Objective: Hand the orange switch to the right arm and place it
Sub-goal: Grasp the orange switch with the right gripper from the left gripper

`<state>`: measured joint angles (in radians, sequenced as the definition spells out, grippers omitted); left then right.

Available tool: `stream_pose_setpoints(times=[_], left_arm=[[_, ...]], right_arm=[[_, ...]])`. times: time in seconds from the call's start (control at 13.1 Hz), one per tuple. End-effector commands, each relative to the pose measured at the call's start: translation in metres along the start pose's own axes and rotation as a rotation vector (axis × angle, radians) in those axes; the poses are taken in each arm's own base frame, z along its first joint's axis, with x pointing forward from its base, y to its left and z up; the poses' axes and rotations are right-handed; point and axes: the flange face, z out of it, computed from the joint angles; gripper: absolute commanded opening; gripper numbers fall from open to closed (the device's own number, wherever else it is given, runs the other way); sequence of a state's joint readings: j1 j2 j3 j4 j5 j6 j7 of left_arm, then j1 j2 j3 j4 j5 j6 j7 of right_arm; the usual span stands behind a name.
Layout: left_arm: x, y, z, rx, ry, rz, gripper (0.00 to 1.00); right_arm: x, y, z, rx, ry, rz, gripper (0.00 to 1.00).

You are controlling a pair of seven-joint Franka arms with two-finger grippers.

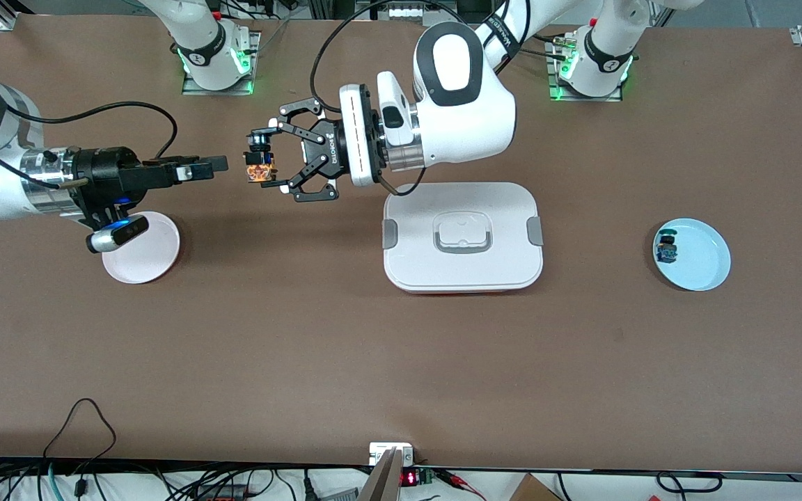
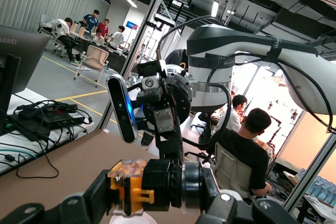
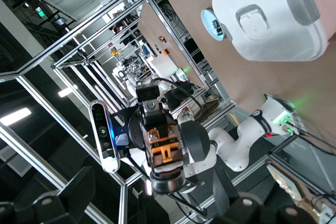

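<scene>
The orange switch point(image 1: 260, 167) hangs in the air over bare table, toward the right arm's end, with my left gripper point(image 1: 262, 161) shut on it. The left wrist view shows its orange body point(image 2: 127, 186) and black button end clamped between the two pads. My right gripper point(image 1: 218, 164) is level with the switch, a short gap away and not touching it. Its slim black fingers are open and point at the switch. In the right wrist view the switch point(image 3: 166, 153) faces me, with nothing between my own fingers.
A pink plate point(image 1: 154, 259) lies under the right wrist. A white lidded box point(image 1: 462, 275) sits mid-table below the left arm. A light blue plate point(image 1: 706, 259) at the left arm's end holds a black switch with blue-green parts point(image 1: 667, 248).
</scene>
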<state>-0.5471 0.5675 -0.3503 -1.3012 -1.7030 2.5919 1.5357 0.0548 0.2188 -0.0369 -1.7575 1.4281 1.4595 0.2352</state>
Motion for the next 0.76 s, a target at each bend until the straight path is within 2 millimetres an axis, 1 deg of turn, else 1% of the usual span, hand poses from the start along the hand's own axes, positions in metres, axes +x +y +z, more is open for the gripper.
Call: stream_pose_setpoints(times=[0.0, 0.23, 0.31, 0.61, 0.69], left_arm=[[0.01, 0.002, -0.006, 0.011, 0.021, -0.009, 0.12], [0.011, 0.002, -0.006, 0.011, 0.022, -0.008, 0.12], [0.011, 0.002, -0.006, 0.011, 0.022, -0.008, 0.12], [0.012, 0.001, -0.006, 0.012, 0.023, -0.008, 0.12], [0.012, 0.001, -0.006, 0.012, 0.023, -0.008, 0.12]], right_arm=[[0.004, 0.004, 0.013, 0.029, -0.037, 0.063, 1.0], [0.012, 0.013, 0.024, 0.087, -0.096, 0.087, 1.0], [0.012, 0.012, 0.024, 0.11, -0.101, 0.087, 1.0], [0.02, 0.019, 0.026, 0.116, -0.107, 0.059, 1.0], [0.021, 0.02, 0.029, 0.114, -0.111, 0.051, 1.0]])
